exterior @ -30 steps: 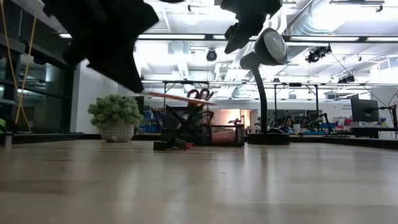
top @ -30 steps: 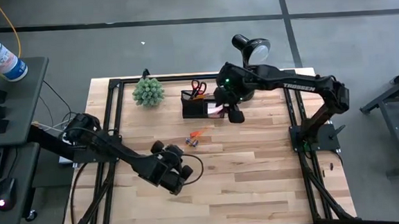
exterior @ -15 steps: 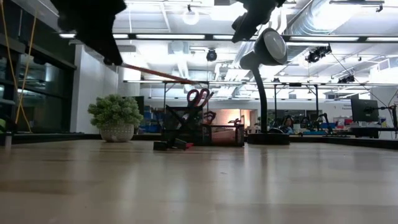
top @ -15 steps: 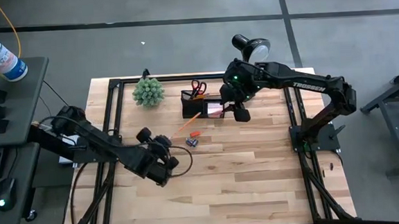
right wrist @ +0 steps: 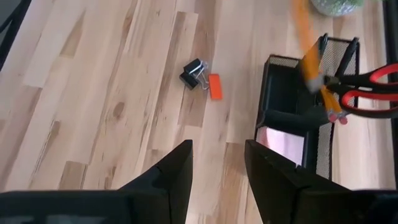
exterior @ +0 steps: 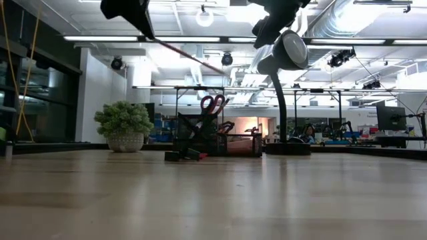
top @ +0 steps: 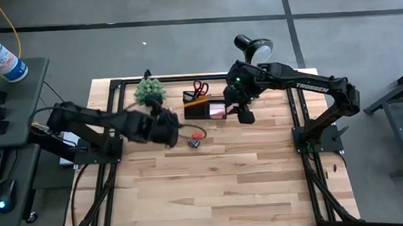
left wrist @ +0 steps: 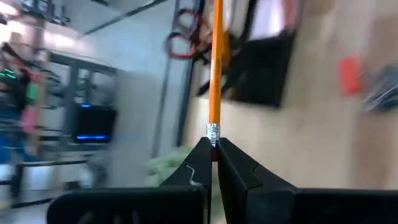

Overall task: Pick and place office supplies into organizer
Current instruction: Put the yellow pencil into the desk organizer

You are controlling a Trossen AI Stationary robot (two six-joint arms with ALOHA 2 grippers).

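Jaws of the left gripper (left wrist: 212, 163) pinch an orange pencil (left wrist: 216, 68) at its eraser end, aloft near the organizer (top: 204, 104). Light, stiff and slim, it may pivot. The right gripper (right wrist: 217, 165) hangs open above the organizer.

We saw the pencil (right wrist: 314, 59) blurred, the left gripper (top: 166, 126) smeared, and the scissors (right wrist: 365, 87) cut off at the edge.

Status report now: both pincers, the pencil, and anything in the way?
Left pincer shut on pencil, raised near organizer. Right pincer open, empty, above organizer. Scissors already in cup; binder clip and orange bit on table.
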